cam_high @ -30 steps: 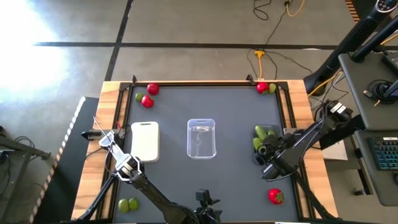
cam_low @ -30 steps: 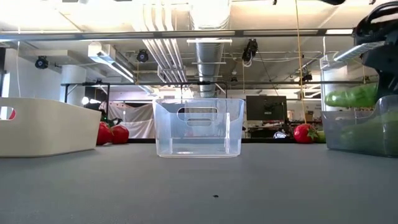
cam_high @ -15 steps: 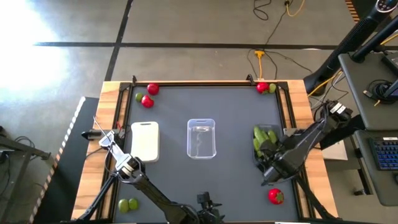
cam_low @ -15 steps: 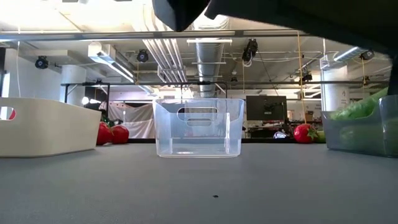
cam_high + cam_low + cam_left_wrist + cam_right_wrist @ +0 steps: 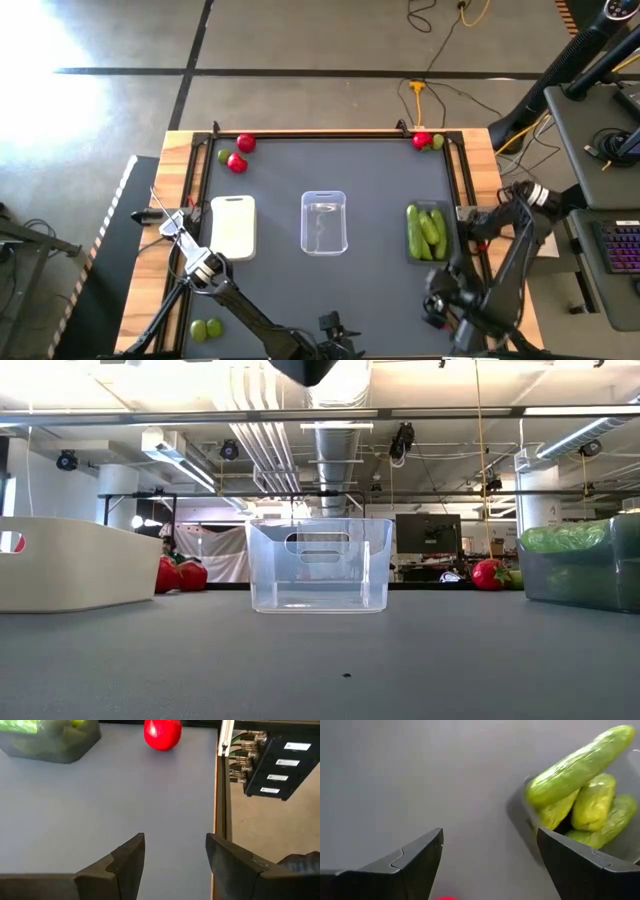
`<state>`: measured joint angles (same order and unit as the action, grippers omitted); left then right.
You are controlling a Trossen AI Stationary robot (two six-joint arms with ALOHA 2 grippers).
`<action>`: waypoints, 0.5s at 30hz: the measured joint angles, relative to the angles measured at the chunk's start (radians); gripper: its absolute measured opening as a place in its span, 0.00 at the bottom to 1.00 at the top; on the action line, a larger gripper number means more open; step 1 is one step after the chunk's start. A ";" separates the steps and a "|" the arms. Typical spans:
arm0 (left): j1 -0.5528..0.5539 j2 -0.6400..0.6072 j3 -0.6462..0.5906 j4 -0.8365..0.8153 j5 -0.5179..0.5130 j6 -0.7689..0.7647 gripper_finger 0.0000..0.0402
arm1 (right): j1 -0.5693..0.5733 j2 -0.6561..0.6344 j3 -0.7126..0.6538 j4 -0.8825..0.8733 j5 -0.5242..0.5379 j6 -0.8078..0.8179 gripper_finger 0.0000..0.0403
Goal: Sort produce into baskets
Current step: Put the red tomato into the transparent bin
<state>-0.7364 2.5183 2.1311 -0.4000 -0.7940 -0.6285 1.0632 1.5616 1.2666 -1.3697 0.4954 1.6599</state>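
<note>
The green cucumber-like pieces lie packed side by side in the dark grey basket, which stands at the right of the table; in the right wrist view one long piece rests on top of the others, poking over the rim. The clear basket sits at mid-table and the white basket to its left, the three in a row and well apart.

Loose fruit remains on the mat: two red ones with a small lime beside them at the far left corner, a red fruit touching a lime at the far right corner, and a pair of limes near the left edge. One more red fruit shows in the left wrist view (just beside the grey basket).

The right gripper hangs near the table's near right edge, fingers spread wide, carrying nothing. The left gripper waits at the near edge, likewise released.
</note>
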 joint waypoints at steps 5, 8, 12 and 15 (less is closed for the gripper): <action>0.002 0.000 0.000 0.030 0.027 0.011 0.48 | 0.075 0.104 0.080 -0.001 -0.101 -0.091 0.76; 0.007 0.000 0.000 0.034 0.035 0.012 0.48 | 0.109 0.132 0.126 -0.002 -0.101 -0.133 0.76; 0.023 0.000 0.000 0.080 0.059 0.014 0.48 | 0.117 0.134 0.147 -0.004 -0.185 -0.129 0.77; 0.032 0.010 0.000 0.107 0.079 0.017 0.48 | 0.117 0.108 0.136 0.025 -0.247 -0.133 0.77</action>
<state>-0.7043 2.5287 2.1311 -0.2925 -0.7147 -0.6115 1.1803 1.6699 1.4023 -1.3450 0.2489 1.5264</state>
